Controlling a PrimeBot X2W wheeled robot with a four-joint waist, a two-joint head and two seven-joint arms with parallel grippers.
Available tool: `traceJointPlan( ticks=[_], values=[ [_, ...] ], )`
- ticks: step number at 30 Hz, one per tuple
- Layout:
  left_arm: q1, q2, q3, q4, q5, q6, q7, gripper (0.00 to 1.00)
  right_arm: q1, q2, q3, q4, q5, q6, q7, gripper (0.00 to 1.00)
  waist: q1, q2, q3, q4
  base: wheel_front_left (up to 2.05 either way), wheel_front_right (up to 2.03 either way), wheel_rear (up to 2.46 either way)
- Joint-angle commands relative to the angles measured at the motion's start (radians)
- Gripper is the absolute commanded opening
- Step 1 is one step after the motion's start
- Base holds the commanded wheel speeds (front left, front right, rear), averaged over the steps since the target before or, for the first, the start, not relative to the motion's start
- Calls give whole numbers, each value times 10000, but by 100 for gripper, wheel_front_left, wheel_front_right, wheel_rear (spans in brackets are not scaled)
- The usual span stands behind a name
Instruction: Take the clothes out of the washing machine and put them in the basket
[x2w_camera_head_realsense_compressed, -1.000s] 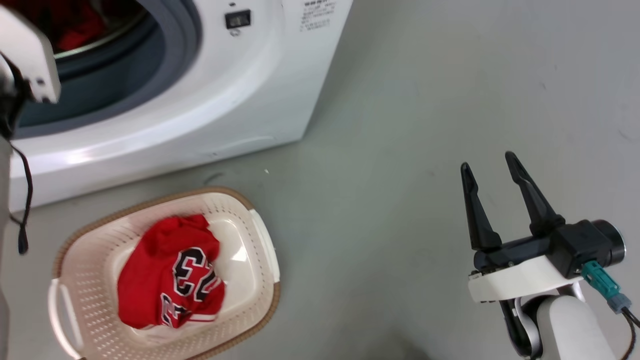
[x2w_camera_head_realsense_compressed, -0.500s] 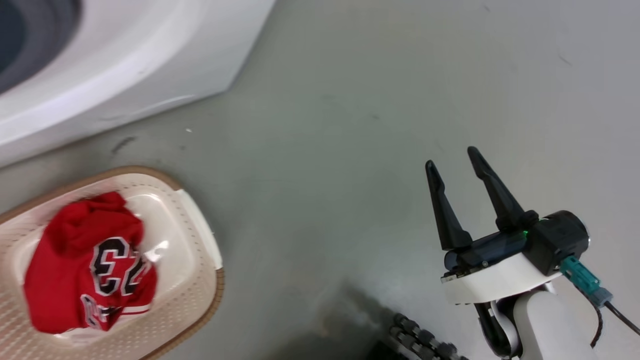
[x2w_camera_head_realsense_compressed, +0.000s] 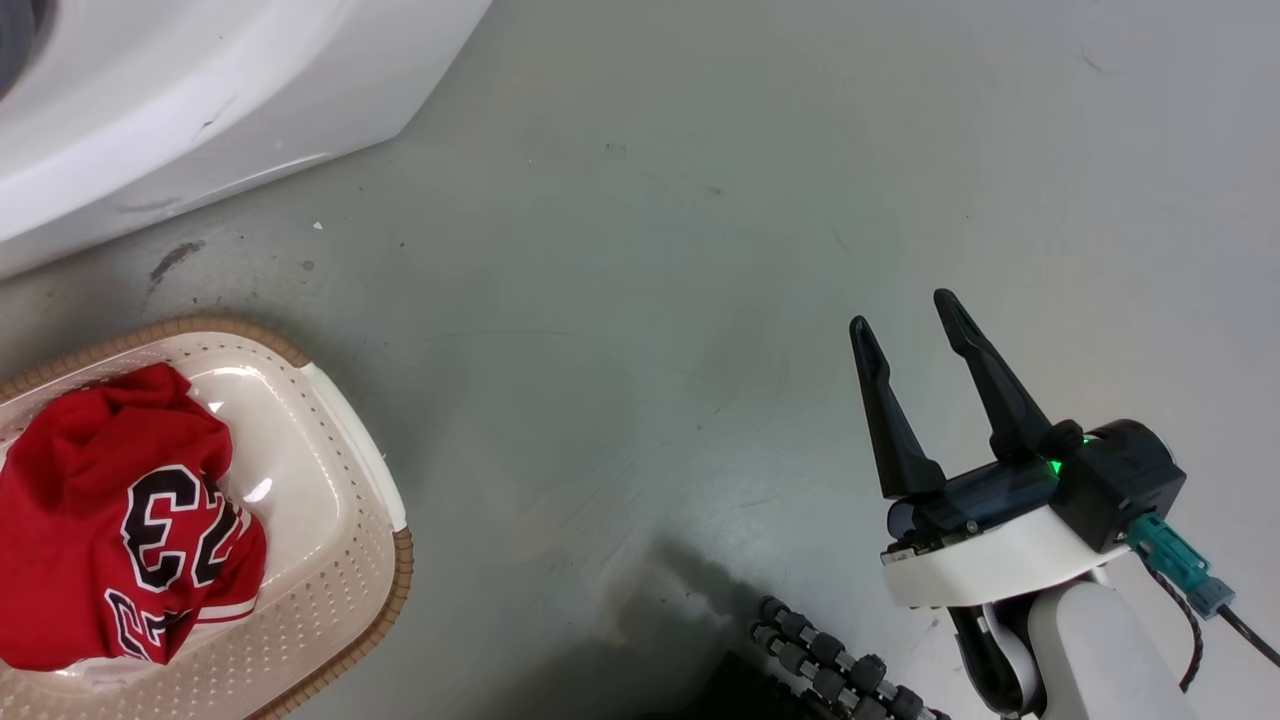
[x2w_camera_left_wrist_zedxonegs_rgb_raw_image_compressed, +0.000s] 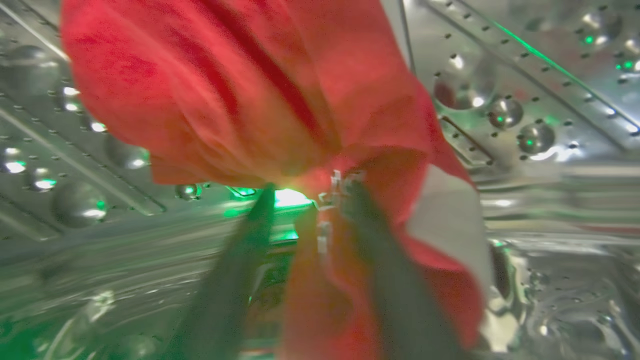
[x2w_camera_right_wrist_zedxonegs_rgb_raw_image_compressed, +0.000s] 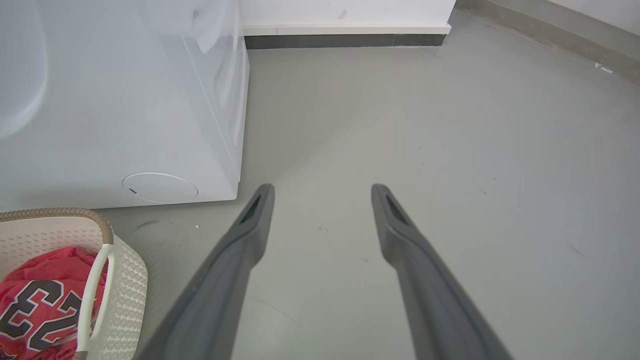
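While the left claw (x2w_camera_left_wrist_zedxonegs_rgb_raw_image_compressed: 309, 190) sits inside the steel drum (x2w_camera_left_wrist_zedxonegs_rgb_raw_image_compressed: 525, 100), the left wrist view shows its two fingers closed in on a bunch of a red garment (x2w_camera_left_wrist_zedxonegs_rgb_raw_image_compressed: 225, 100) with a white patch. Cloth is pinched between the tips and spreads above and below them. That picture is blurred, with a green glow at the tips.

Head view adds the rest of the scene. The basket (x2w_camera_head_realsense_compressed: 395, 560) stands on the grey floor (x2w_camera_head_realsense_compressed: 650, 250), near the lower front of the washing machine (x2w_camera_head_realsense_compressed: 200, 90) but apart from it. The number 23 jersey (x2w_camera_head_realsense_compressed: 110, 520) lies crumpled inside, filling the half of the basket farther from the right claw (x2w_camera_head_realsense_compressed: 902, 312). The right claw hangs over bare floor, well apart from the basket, fingers spread wide with nothing between them.

Right wrist view adds a round cover (x2w_camera_right_wrist_zedxonegs_rgb_raw_image_compressed: 160, 187) low on the machine's front. It also shows a white basket handle (x2w_camera_right_wrist_zedxonegs_rgb_raw_image_compressed: 92, 295) arching across the jersey, and the wall skirting (x2w_camera_right_wrist_zedxonegs_rgb_raw_image_compressed: 345, 40) beyond the machine.
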Motion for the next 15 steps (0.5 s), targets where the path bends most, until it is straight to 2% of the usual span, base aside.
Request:
traceJointPlan(
  ticks=[1, 8, 15],
  values=[
    [709, -70, -67, 216, -68, 29, 44, 0, -80, 24, -11, -42, -48, -14, -23, 100, -1, -1, 17, 11, 0, 0, 0],
    [886, -87, 114, -230, -229, 245, -1285, 0, -200, 22, -169, 67, -264, -14, -23, 100, -1, -1, -315, 338, 0, 0, 0],
    [1431, -359, 35, -60, -360, 88, -2765, 0, -148, 21, -628, 161, -800, -14, -23, 100, -1, -1, -1217, 1032, 0, 0, 0]
  ],
)
